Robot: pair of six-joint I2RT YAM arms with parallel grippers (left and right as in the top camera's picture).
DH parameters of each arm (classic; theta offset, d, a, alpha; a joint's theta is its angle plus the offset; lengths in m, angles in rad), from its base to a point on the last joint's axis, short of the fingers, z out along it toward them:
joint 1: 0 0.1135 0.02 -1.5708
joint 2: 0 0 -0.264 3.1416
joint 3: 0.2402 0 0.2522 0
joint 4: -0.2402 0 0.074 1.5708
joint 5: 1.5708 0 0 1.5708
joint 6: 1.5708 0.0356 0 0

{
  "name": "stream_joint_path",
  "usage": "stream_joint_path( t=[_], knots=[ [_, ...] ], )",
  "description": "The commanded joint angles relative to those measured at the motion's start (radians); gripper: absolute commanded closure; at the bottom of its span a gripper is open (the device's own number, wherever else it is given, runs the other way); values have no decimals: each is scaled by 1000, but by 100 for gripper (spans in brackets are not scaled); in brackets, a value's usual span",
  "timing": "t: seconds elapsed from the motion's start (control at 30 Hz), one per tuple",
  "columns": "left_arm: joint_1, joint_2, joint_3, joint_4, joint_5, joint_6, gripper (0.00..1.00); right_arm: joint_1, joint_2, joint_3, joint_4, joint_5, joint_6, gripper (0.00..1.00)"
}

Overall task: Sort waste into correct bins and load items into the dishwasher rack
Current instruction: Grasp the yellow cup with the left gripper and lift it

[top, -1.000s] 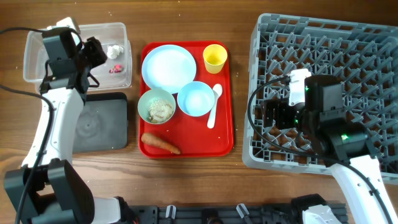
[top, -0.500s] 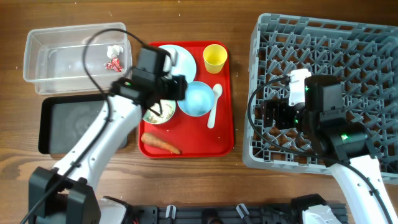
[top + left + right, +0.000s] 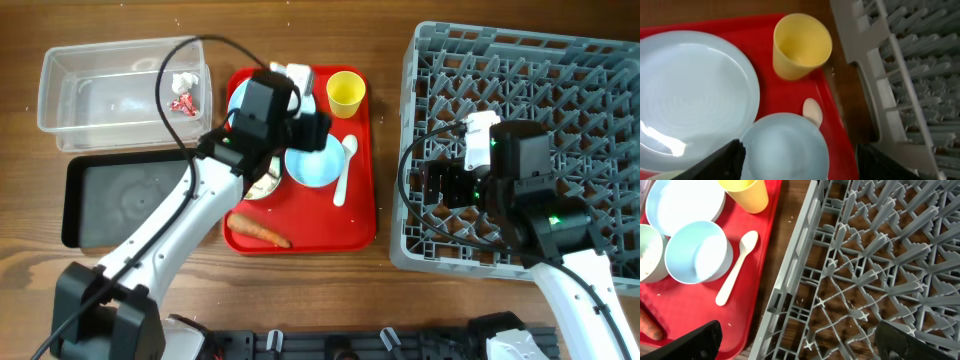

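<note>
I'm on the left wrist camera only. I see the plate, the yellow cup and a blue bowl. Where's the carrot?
Observer: The carrot lies at the near-left corner of the red tray, below your frame.
Operator: And the wrapper?
Observer: The wrapper is inside the clear tub, at its right end.
Operator: What's the right arm doing?
Observer: The right gripper hovers open over the left part of the dishwasher rack, holding nothing.
</note>
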Motion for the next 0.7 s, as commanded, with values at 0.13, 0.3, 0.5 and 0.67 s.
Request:
stream_joint_path(
  t=[0.13,0.3,0.5,0.67],
  knots=[
    [5,301,330,56,-9,4,23,5,1,20,1,-13,-7,0],
    [30,476,480,-29,-9,-84,28,5,1,20,-5,-13,-7,0],
    [32,570,480,-65,-9,-95,32,5,1,20,-5,-13,-7,0],
    [32,595,480,-76,-9,-95,68,5,1,20,-5,-13,-7,0]
  ],
)
